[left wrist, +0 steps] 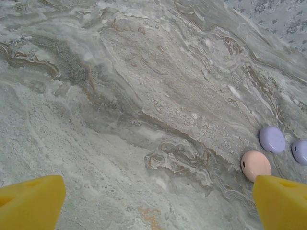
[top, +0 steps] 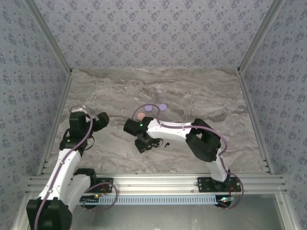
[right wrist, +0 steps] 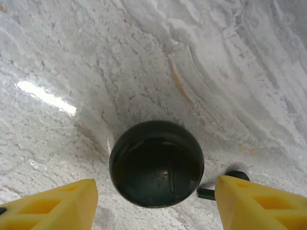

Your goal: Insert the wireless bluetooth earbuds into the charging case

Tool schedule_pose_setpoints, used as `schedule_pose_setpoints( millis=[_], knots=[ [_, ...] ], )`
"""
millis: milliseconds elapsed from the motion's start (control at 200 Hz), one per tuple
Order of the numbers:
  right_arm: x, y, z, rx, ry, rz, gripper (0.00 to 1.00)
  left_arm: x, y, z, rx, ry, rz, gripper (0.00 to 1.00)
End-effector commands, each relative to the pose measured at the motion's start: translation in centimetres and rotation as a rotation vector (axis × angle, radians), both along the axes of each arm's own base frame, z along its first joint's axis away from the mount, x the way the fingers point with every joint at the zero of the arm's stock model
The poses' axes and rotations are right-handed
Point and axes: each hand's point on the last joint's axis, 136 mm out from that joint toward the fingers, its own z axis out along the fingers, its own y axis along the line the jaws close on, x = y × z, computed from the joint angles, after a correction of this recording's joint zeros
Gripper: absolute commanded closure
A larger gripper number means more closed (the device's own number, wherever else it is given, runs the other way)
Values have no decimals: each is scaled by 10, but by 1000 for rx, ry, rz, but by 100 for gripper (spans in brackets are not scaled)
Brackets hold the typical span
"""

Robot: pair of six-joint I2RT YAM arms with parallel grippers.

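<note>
1. The left jaws stand wide open above the tabletop point(left wrist: 120, 96), holding nothing.
2. The right jaws are open on either side of a black round case point(right wrist: 156, 163), not touching it.
3. A black earbud point(right wrist: 232, 175) lies just right of that case.
4. A pink case point(left wrist: 255, 165) and two purple cases point(left wrist: 272, 139) lie close together, farther back.
</note>
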Motion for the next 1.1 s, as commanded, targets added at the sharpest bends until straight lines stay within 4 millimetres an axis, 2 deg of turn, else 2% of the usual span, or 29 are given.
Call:
schedule_pose_setpoints(
  millis=[0,515,730,815,894,994,1094],
  knots=[
    [3,-3,-9,-3,24,-15,35,-1,-1,6,4,-14,-17,1],
    [-2,-9,-29,-19,90,-13,39,-1,0,7,0,-12,-10,1],
    [0,-8,-23,-18,55,1,45,-1,-2,8,-8,-16,-18,1],
    [5,-7,-9,11,11,17,49,0,-7,11,-25,-25,-42,1],
    [12,-8,13,39,-54,39,50,1,-16,15,-53,-37,-84,1],
    [25,-14,51,68,-176,72,51,3,-33,27,-114,-60,-166,2],
    [40,-22,96,115,-315,107,51,3,-59,50,-218,-100,-295,3]
  ],
)
